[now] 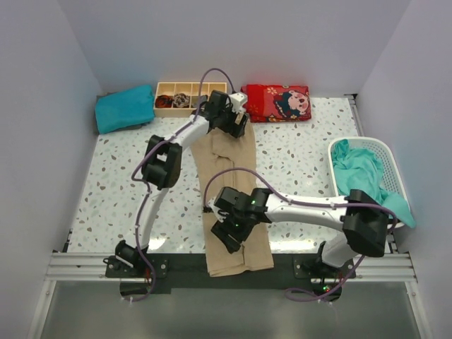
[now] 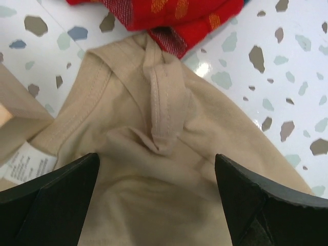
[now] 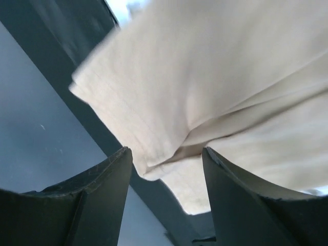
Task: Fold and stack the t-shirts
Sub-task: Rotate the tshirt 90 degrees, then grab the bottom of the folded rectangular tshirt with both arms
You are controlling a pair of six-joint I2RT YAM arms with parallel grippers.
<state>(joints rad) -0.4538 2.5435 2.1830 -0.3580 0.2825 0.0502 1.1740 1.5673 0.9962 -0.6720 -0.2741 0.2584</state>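
Left tool (image 2: 157, 177) is wide open with nothing in it, hanging right over the collar (image 2: 163, 105) of the tan t-shirt (image 1: 229, 176). In the wrist view there's one black finger either side of the neckline, and I can't tell whether the tips touch cloth. Right tool (image 3: 166, 154) is partly open too, with a folded edge of the same shirt lying below its fingers. Looks clear of the fingers to me, not pinched.

From overhead, the tan shirt is a long narrow strip running from upper centre down to bottom centre of the frame. Its lower end is draped over the near edge of the tabletop (image 1: 120, 191). Left tool is at the top end, right tool over the lower part.

Handling-wise I'd call it light and totally floppy, so it'll sag anywhere it isn't held. It's not fragile, but probably a bit slidey on that glossy speckled surface. Best bites are the ends: the ribbed collar seam up top is the thickest part, and the stacked hem edge works down low. Pinch through all the layers, because catching just one would likely open the fold.

Further out there's a folded teal t-shirt (image 1: 126, 107) at upper left and a crumpled teal t-shirt (image 1: 360, 173) in the white basket (image 1: 378, 143) at right. A red patterned cloth (image 1: 277, 102) and a wooden divider box (image 1: 189, 97) sit along the top.
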